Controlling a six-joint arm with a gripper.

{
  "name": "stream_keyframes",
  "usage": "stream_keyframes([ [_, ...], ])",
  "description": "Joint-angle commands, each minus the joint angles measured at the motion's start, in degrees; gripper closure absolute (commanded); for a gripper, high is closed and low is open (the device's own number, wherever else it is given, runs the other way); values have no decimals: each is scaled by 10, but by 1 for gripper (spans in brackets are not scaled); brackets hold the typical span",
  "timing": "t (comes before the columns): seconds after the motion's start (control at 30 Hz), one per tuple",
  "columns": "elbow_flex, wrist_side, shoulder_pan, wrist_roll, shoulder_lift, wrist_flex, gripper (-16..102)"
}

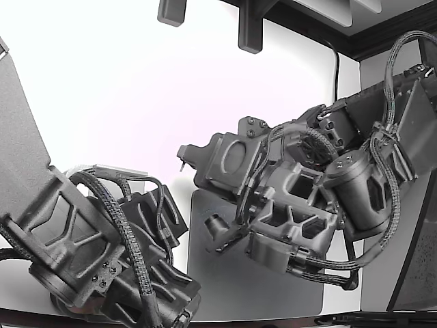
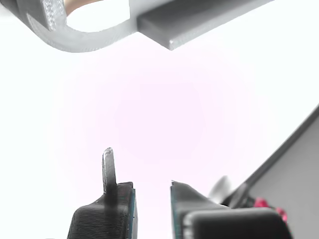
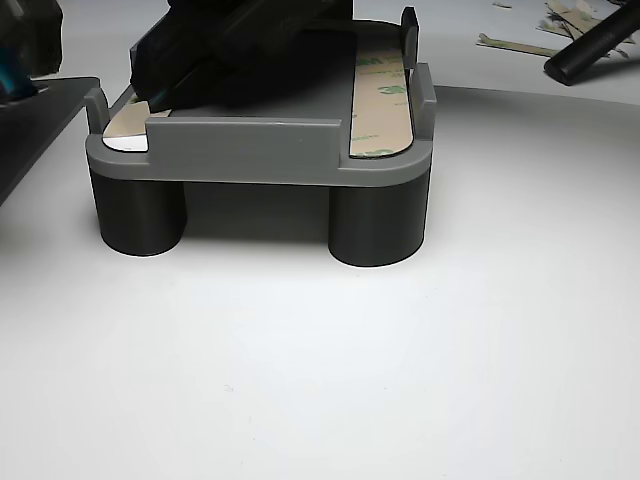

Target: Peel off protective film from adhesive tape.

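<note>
- Above the white table (image 2: 159, 114), the gripper (image 2: 149, 194) was held tilted, jaws parted, nothing gripped.
- Nearby, a grey fixture (image 3: 260, 150) carried adhesive tape (image 3: 382, 100).

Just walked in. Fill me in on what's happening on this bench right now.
A robot arm is working over a grey holder that stands on round legs on a white table. A strip of tape with its printed backing lies along one side of the holder, and a dark tool covers the other side. In the wrist view the gripper is open with nothing between its fingers. Peeled scraps lie on the table behind the holder.
</note>
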Motion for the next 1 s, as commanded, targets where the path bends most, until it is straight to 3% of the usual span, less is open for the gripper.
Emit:
stream_keyframes([
  [0.0,-10,4,-9,22,46,0,-14],
  [0.03,-4,4,-10,28,62,-13,-6],
  [0.07,0,-5,-11,44,80,-22,-4],
  [0.27,-2,-37,-18,83,178,-40,-12],
  [0.47,49,-163,-157,107,319,-99,-12],
  [0.5,58,-149,-172,176,344,-120,-1],
  [0.53,64,-115,-176,264,368,-124,-12],
  [0.57,68,-100,-181,323,395,-117,-14],
  [0.67,100,-115,-198,406,492,-104,-14],
  [0.77,101,-111,-214,496,490,-73,-14],
  [0.97,166,-358,-435,484,491,-100,-14],
])
